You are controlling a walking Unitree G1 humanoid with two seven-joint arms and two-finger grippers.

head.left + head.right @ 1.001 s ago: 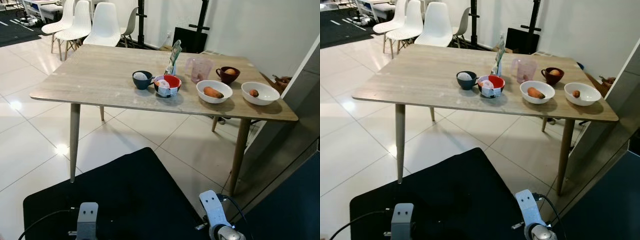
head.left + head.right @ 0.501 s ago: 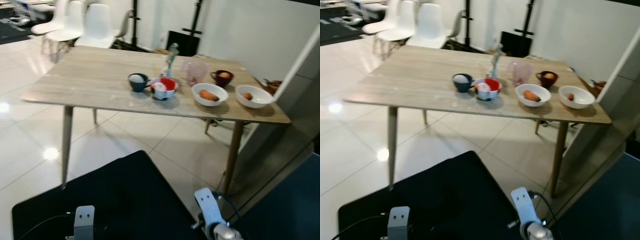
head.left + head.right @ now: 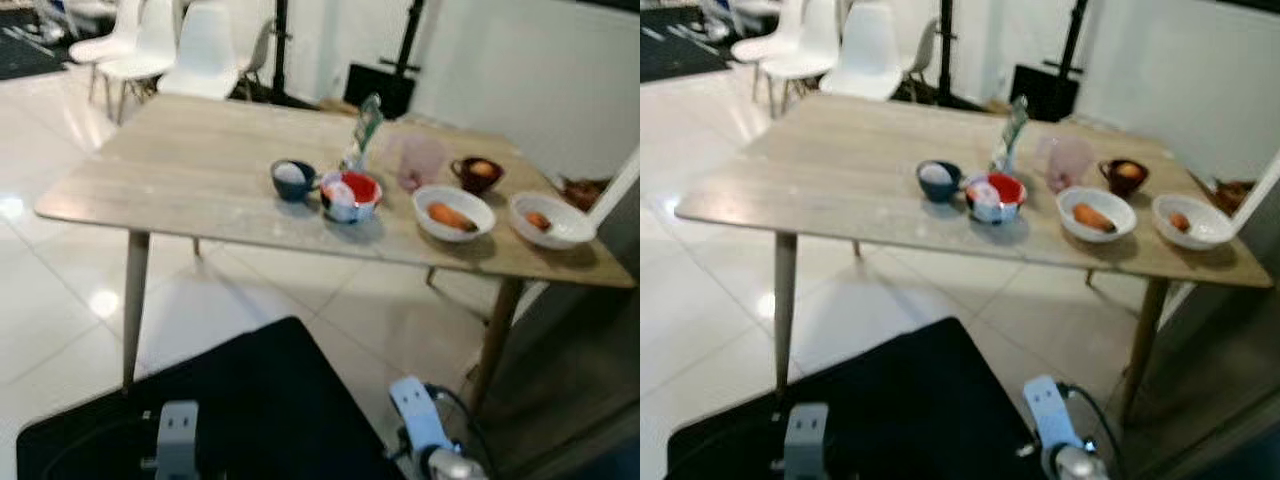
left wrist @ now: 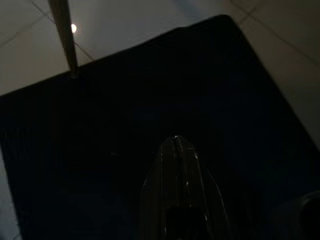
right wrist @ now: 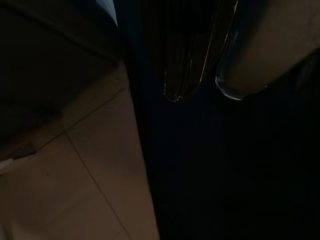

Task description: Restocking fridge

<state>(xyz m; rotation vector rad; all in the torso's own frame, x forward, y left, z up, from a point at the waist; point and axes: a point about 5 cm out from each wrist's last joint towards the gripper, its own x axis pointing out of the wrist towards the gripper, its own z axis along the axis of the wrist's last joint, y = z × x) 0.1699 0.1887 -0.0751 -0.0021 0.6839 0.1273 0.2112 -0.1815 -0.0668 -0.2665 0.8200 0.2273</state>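
You are standing back from the tabletop, and the picture is a bit blurry, so the robot looks to be on the move. Both arms hang low over a black mat on the floor. The left hand has its two fingers pressed together, closed on nothing. The right hand is in deep shade, and you cannot tell if it is open or closed.

The food to put away sits in a row on the right part of the tabletop. There is a dark blue bowl with something white in it, and a red bowl just beside it. Next comes a white bowl with a carrot, then another white bowl with a small orange thing. Behind them stand a green and white pack, a pink cup and a dark brown cup.

To do this step well, walk closer first and stop square to the row. Wait until the view is sharp, then raise one arm and open that hand before you reach.

Watch the table leg near your right side. White chairs stand far behind, out of your way.
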